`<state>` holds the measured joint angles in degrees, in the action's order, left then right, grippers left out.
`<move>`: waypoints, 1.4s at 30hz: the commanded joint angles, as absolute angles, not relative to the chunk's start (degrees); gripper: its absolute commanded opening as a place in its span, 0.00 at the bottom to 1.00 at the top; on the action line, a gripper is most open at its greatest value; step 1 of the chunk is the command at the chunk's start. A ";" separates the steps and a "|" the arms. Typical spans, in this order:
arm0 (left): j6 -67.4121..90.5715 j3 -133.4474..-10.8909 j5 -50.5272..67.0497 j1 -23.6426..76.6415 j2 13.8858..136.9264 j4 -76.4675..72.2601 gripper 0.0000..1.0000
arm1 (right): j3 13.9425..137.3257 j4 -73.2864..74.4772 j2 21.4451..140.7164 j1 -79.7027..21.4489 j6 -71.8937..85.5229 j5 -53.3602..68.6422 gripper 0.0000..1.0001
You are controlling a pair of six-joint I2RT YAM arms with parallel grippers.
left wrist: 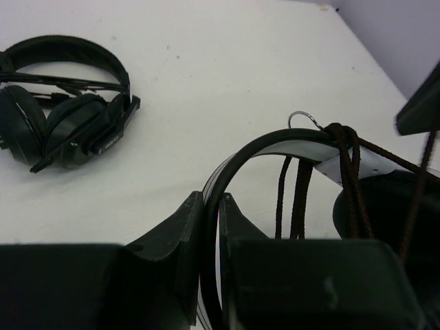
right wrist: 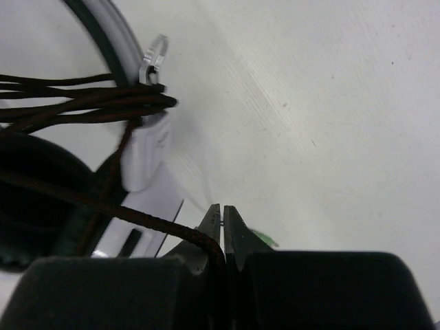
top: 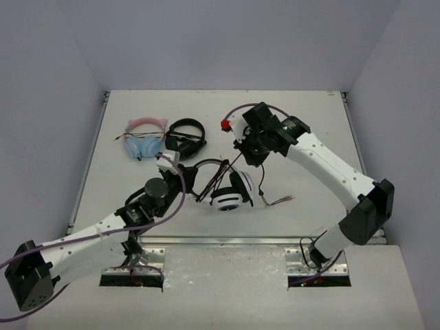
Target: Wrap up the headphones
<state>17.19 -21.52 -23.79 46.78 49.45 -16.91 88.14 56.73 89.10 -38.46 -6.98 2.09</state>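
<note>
Your left tool (left wrist: pixel 212 206) is closed down to a thin gap. That gap is filled by the headband (left wrist: pixel 295 141) of the headphones (top: pixel 230 196). The dark inner edge of the band runs straight between the two fingers (left wrist: pixel 182 237), which press on it from either side. From the grip the band arches up and to the right in the left wrist view, white on its outer face.

Your right tool (right wrist: pixel 221 214) is also all but shut. Its tips pinch the thin black cable (right wrist: pixel 82 103), which enters the jaws from the left and runs taut back to the band. Several turns of that cable lie side by side around the headband, just below a small clear ring (right wrist: pixel 155 55) fixed to the band.

In the top view the headphones stand between your two tools near the middle of the table (top: pixel 309 117), their white, black-striped side facing the camera. The cable is stretched from the right tool down across the band, and a loose length of it lies on the table just to their right.

Beyond your left tool, apart from the headphones, the all-black pair (top: pixel 185 137) lies flat. The pink-and-blue cat-ear pair (top: pixel 144 141) sits just beside it on its left.
</note>
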 commanded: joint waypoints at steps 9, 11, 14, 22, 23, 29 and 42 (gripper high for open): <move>23.20 -30.75 -23.29 49.48 30.68 -4.30 0.00 | 74.46 31.93 80.52 -28.74 0.60 10.61 0.22; 23.99 -33.12 -23.73 49.48 30.32 -5.44 0.00 | 68.22 24.37 75.95 -28.74 4.21 17.90 0.25; 25.13 -35.59 -24.87 49.48 30.50 -6.85 0.00 | 60.14 12.42 71.11 -28.74 9.92 27.31 0.29; 27.41 -47.62 -21.97 49.48 36.82 -5.71 0.00 | 49.92 -7.90 71.89 -28.74 21.35 35.24 0.42; 28.03 -48.59 -22.32 49.48 37.09 -5.02 0.00 | 49.05 -9.91 72.07 -28.74 21.71 35.16 0.41; 31.99 -56.24 -25.84 49.48 39.46 -2.37 0.00 | 43.17 -22.39 73.04 -28.74 29.34 38.31 0.42; 41.22 -61.25 -36.10 49.48 42.19 -7.91 0.00 | 31.64 -60.36 82.34 -36.56 45.17 39.64 0.26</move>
<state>35.92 -55.77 -30.98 49.06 42.52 2.70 32.32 -46.94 80.82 -34.76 40.86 40.34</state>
